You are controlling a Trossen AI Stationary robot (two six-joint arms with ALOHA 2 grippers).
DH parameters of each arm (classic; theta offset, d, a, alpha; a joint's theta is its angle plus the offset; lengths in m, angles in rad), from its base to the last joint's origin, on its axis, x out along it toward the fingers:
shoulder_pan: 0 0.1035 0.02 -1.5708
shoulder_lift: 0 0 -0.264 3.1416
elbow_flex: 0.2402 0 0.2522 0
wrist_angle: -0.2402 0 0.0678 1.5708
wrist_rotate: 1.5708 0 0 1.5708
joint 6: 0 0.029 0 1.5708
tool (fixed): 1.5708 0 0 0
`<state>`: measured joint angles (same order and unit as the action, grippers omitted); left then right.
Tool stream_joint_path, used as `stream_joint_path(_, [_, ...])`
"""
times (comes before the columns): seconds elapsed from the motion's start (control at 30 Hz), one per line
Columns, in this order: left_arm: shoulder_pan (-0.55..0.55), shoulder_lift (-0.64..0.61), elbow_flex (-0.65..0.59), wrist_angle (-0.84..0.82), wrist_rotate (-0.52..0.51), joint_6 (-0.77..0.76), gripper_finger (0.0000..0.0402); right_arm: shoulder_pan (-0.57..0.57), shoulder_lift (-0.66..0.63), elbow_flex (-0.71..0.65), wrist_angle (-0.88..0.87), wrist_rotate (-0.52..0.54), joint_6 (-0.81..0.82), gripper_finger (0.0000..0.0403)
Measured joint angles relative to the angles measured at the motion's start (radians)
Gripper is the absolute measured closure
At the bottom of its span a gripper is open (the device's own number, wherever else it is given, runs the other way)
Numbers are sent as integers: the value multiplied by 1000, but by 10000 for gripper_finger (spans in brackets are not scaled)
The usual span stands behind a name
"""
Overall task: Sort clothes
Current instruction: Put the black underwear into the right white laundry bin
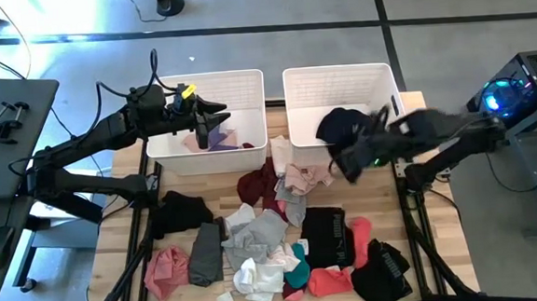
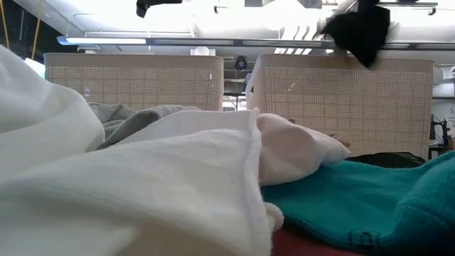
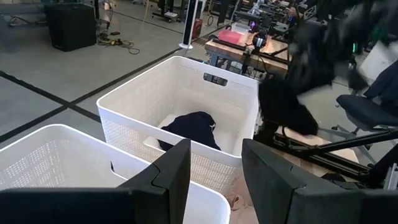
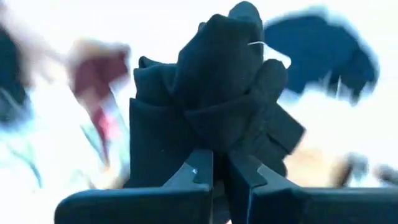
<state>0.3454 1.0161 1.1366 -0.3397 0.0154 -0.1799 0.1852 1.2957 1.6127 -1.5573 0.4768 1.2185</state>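
Soft, crumpled clothes (image 1: pixel 274 243) in black, maroon, pink, grey, white and teal lie heaped on the wooden desk (image 1: pixel 123 215) in front of two white slatted plastic baskets. The right gripper (image 1: pixel 355 156) reaches in from the side at the front rim of the right basket (image 1: pixel 339 76), its jaws clamped on a limp black garment (image 4: pixel 211 112). The left gripper (image 1: pixel 217 105) hovers over the left basket (image 1: pixel 246 82), jaws apart and empty.

Garment: black garment (image 1: pixel 327 236), at 5 o'clock on the tabletop (image 1: pixel 124 232)
Marking: white lettering, apparently "PUMA", sideways
Other legible text: none
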Motion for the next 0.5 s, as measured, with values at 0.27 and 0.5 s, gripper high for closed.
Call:
stream_joint_path(0.27, [0, 0, 0, 0, 0, 0, 270, -216, -2, 151, -4, 388, -298, 399])
stream_joint_path(0.5, [0, 0, 0, 0, 0, -2, 270, -447, 0, 8, 62, 292, -456, 393])
